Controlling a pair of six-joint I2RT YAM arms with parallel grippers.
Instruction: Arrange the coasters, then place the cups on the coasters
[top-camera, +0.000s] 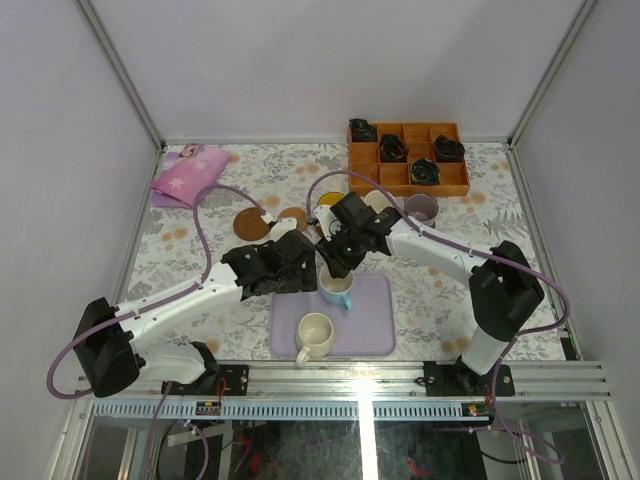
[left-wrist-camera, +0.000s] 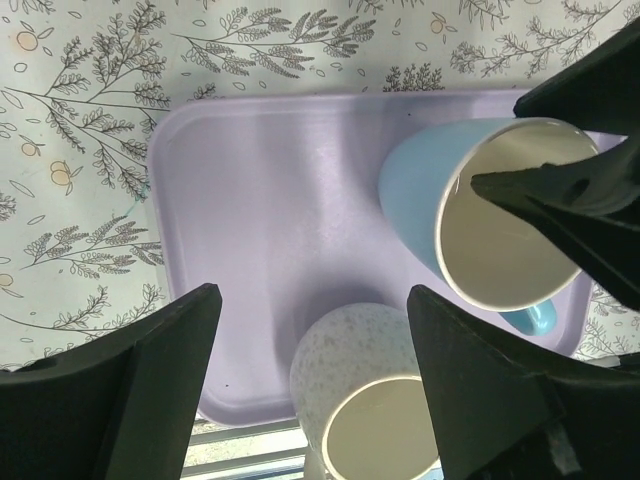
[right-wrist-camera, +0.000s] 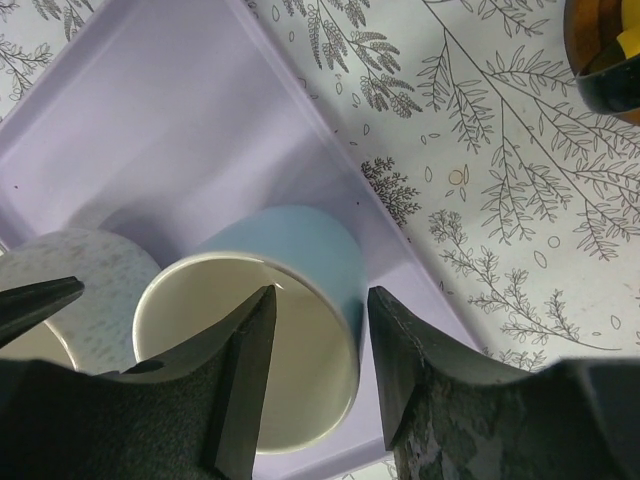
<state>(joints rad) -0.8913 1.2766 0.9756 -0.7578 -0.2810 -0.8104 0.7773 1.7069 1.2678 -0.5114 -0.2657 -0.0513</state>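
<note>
A light blue cup (top-camera: 337, 287) (right-wrist-camera: 300, 250) and a cream cup (top-camera: 315, 333) (left-wrist-camera: 360, 390) stand on the lavender tray (top-camera: 372, 330). My right gripper (right-wrist-camera: 320, 291) (top-camera: 335, 262) is open, with one finger inside the blue cup's mouth, the other outside its wall, and a gap on each side. The open left gripper (left-wrist-camera: 310, 295) (top-camera: 303, 265) hovers with the cream cup low between its fingers. Two brown coasters (top-camera: 251, 224) (top-camera: 293, 218) lie bare behind the arms. A yellow cup (top-camera: 330, 199), a pale cup (top-camera: 378, 200) and a greyish-purple cup (top-camera: 421, 208) stand further back.
An orange-brown compartment box (top-camera: 407, 157) with dark items sits at the back right. A pink cloth bundle (top-camera: 190, 174) lies at the back left. The two grippers are close together over the back part of the tray.
</note>
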